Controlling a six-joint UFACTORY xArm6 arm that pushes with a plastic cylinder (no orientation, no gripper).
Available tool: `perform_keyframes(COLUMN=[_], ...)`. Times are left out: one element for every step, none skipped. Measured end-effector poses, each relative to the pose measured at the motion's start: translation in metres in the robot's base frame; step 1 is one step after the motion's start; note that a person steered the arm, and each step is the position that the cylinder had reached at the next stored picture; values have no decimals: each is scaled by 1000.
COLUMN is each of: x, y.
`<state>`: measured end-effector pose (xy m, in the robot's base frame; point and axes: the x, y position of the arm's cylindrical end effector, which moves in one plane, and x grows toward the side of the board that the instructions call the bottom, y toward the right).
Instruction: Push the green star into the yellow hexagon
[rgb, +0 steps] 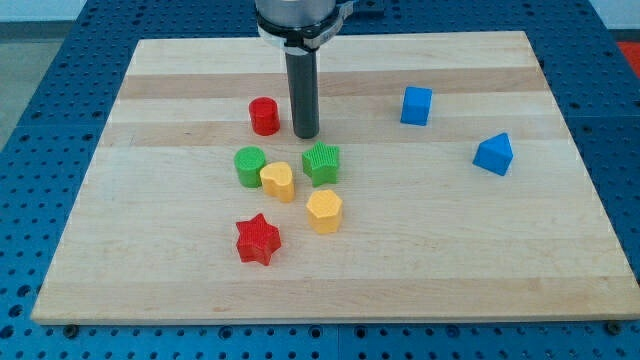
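The green star (322, 163) sits near the middle of the wooden board (150, 270). The yellow hexagon (324, 211) lies just below it, a small gap apart. My tip (305, 135) is just above the green star and a little to its left, close to it but apart. The dark rod rises from the tip to the view's top.
A red cylinder (264, 116) stands left of the tip. A green cylinder (250, 166) and a yellow heart (278, 181) sit left of the star. A red star (258, 239) lies lower left. A blue cube (416, 105) and a blue triangular block (494, 154) are at the right.
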<state>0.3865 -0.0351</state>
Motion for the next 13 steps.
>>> perform_keyframes(x=[20, 31, 25, 1, 1, 2, 38, 38, 15, 11, 11, 11, 36], y=[0, 0, -3, -14, 6, 6, 7, 7, -2, 24, 47, 47, 45])
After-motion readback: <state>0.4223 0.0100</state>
